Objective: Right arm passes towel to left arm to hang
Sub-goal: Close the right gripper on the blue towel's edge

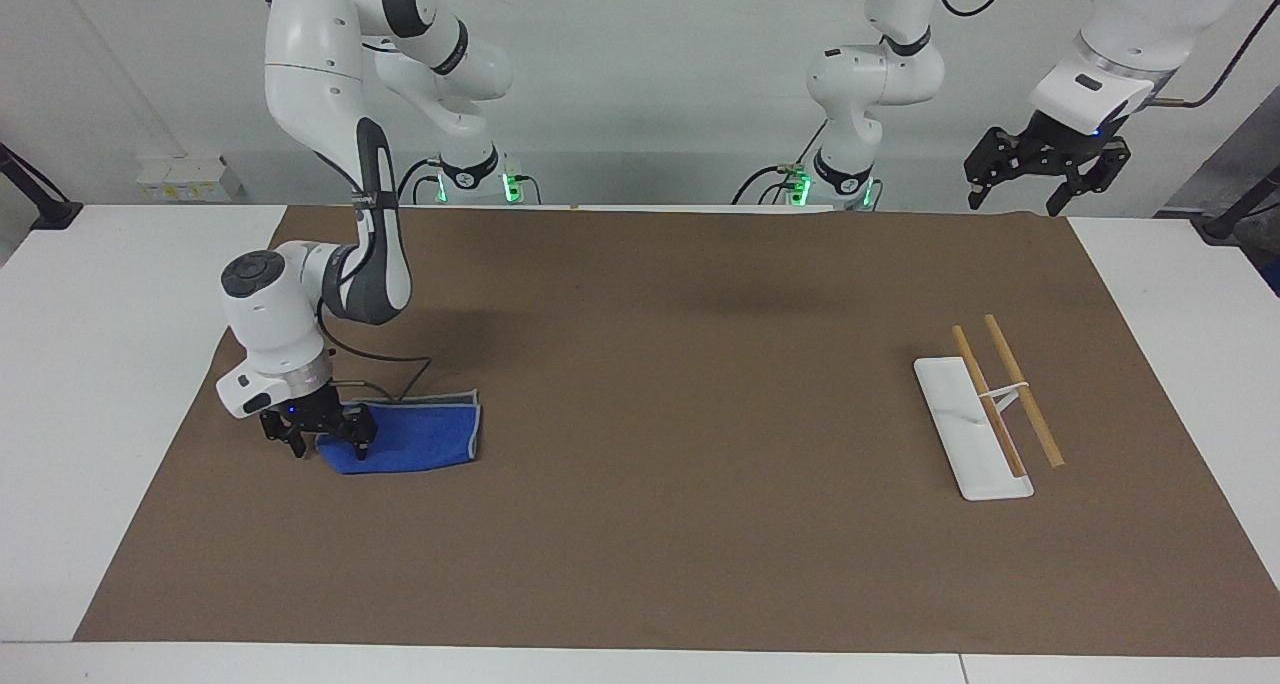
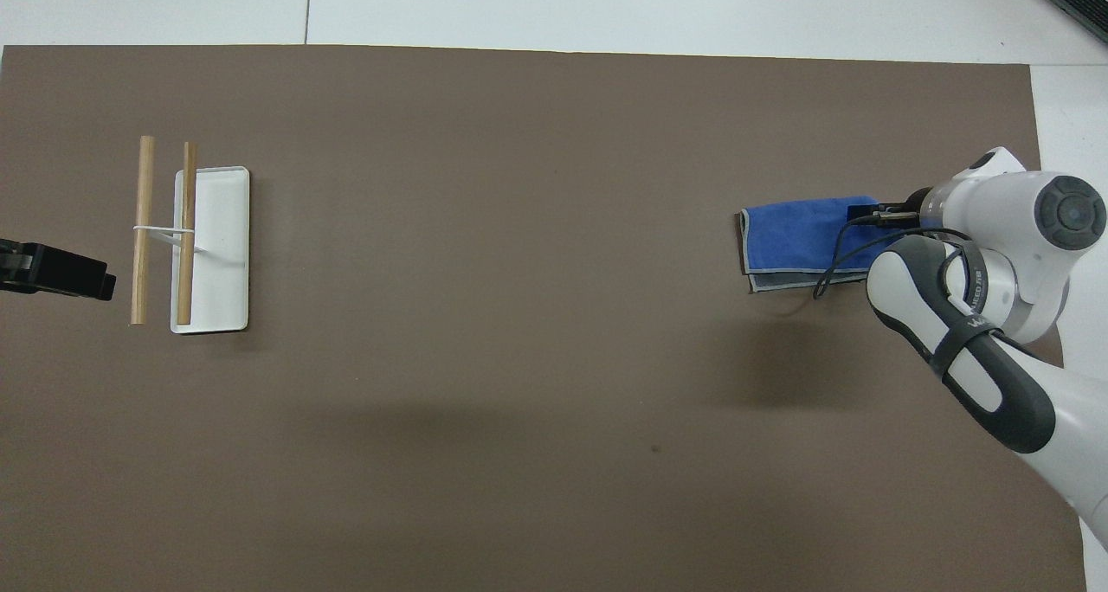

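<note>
Blue towel (image 1: 415, 435) flat on brown mat (image 1: 660, 384), right gripper (image 1: 327, 448) spread open astride its end, nothing gripped, left gripper (image 1: 1010, 196) open, empty, waiting aloft.

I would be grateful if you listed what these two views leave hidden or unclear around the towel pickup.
- Overhead view: the right pincer is covered by its own wrist, and so is the towel end under it.
- Facing view: whether the right pincer's tips touch the towel cannot be told; it is too small.
- Overhead view: the left pincer is cut off by the edge; only a black part shows.
- Both views: how many layers the folded towel has.
</note>
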Available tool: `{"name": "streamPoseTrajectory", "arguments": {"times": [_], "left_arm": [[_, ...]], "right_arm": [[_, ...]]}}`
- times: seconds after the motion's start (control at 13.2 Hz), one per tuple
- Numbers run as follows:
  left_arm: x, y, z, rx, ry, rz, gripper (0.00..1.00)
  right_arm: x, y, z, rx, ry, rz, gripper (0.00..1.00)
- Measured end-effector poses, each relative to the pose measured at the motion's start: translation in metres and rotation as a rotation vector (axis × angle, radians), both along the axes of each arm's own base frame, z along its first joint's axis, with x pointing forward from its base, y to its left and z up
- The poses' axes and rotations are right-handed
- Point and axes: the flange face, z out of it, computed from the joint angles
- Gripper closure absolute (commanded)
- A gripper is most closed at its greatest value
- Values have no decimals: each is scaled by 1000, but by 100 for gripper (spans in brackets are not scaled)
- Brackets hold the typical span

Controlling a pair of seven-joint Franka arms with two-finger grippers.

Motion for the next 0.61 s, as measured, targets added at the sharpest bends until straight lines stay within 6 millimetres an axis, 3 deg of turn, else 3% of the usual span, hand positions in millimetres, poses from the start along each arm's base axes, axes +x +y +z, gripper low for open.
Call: {"name": "streamPoseTrajectory", "arguments": {"times": [0.15,0.23,0.53,0.61], "left_arm": [[0,0,0,0,0,0,0],[0,0,0,0,0,0,0],[0,0,0,0,0,0,0],[0,0,0,0,0,0,0]], "right_arm": [[0,1,0,4,0,-12,0],[0,2,-1,7,0,-21,6],[1,11,-1,13,-1,-28,45],[2,11,1,13,-5,-28,59]]}}
